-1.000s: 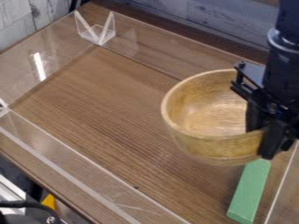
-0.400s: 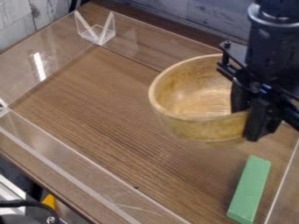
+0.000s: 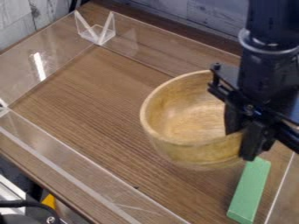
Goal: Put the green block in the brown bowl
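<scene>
Camera view, jaws (image 3: pixel 242 137) angled downward (gripping bowl (image 3: pixel 190 121))

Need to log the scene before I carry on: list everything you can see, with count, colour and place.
brown bowl: one, light brown, held by its rim in the gripper, tilted
green block: one, mint green, lying at lower right
work surface: one, brown, under the bowl and block
clear plastic piece: one, transparent, upper left
yellow item: one, yellow, lower left edge
gripper: one, black, right side, shut on the bowl's rim
</scene>
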`<state>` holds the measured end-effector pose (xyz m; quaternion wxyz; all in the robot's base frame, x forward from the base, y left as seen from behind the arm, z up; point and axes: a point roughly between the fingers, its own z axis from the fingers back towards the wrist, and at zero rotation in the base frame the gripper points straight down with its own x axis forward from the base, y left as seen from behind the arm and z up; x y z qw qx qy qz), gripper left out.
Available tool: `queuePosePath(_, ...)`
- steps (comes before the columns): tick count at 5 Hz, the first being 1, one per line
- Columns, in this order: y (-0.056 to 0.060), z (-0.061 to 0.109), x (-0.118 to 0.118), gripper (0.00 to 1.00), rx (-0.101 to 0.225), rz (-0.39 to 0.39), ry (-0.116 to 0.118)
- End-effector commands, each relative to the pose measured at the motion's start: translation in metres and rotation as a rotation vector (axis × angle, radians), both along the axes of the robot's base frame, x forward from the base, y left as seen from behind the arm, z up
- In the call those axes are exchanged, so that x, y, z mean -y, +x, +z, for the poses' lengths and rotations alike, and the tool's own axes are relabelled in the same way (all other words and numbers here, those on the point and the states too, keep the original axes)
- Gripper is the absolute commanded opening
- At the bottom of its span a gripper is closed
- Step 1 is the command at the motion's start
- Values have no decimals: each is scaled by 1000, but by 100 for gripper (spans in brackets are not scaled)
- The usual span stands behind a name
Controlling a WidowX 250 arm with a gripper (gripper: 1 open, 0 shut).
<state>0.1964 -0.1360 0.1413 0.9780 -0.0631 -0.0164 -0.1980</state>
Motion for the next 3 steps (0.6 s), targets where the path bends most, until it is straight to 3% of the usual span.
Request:
queuePosePath(1,-2,4,5,0,50,3,-29)
queuePosePath(3,-6,-16,19,0,75,-17,-43)
